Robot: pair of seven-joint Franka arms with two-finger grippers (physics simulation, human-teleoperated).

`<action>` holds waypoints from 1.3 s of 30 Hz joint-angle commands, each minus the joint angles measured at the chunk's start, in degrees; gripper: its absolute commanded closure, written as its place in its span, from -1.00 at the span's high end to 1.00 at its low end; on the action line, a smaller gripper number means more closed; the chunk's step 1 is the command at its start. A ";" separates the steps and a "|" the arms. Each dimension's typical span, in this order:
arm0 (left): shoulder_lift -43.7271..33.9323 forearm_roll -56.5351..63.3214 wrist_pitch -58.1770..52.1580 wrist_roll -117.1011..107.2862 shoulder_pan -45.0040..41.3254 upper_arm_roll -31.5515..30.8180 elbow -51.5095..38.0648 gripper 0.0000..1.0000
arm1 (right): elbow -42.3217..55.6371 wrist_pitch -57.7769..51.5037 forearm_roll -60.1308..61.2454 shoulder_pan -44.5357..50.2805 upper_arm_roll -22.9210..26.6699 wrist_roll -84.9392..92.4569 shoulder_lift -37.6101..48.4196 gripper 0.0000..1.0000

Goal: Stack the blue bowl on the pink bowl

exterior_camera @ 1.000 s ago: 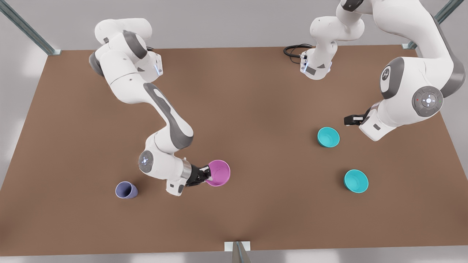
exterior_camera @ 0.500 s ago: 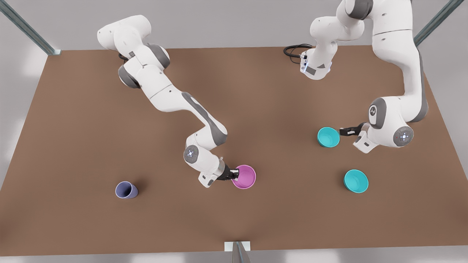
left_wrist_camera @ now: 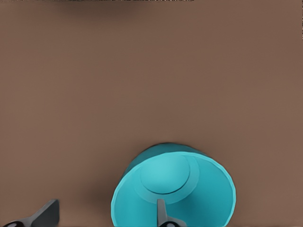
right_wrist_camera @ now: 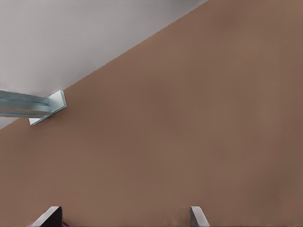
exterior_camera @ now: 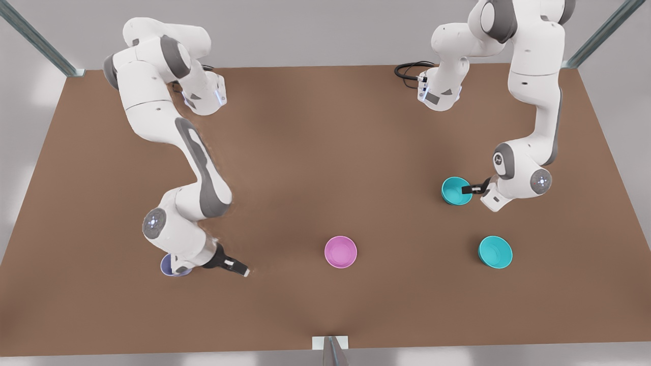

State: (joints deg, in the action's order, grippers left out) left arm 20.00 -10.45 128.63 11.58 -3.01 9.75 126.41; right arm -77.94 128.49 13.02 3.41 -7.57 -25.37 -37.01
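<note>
Front view: I have the left pincer [exterior_camera: 467, 190] at the blue bowl [exterior_camera: 455, 190] on the front view's right, its fingers spread and straddling the rim. From the left wrist view one finger [left_wrist_camera: 162, 213] sits inside the bowl [left_wrist_camera: 189, 189] and the other outside, not yet clamped. A second turquoise bowl [exterior_camera: 495, 251] stands apart, nearer the front edge of the counter [exterior_camera: 325, 152]. The pink bowl [exterior_camera: 341, 251] sits upright and free near the middle of the counter. My right pincer [exterior_camera: 239, 268] is released, fingers apart and holding nothing, high over the counter on the front view's left, well apart from the pink bowl, with the lavender cup [exterior_camera: 168, 267] partly hidden behind that arm's wrist.
</note>
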 commanded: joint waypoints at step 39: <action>32.47 -2.21 -13.32 -65.64 -23.71 -11.95 -67.00 -0.57 | -12.06 -46.66 -15.30 -18.97 0.81 28.97 34.72 1.00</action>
State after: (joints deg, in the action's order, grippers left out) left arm 52.31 -12.57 114.20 -17.69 -26.60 -2.31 59.24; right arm -90.02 81.80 -2.33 -16.26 -6.71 0.46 -2.36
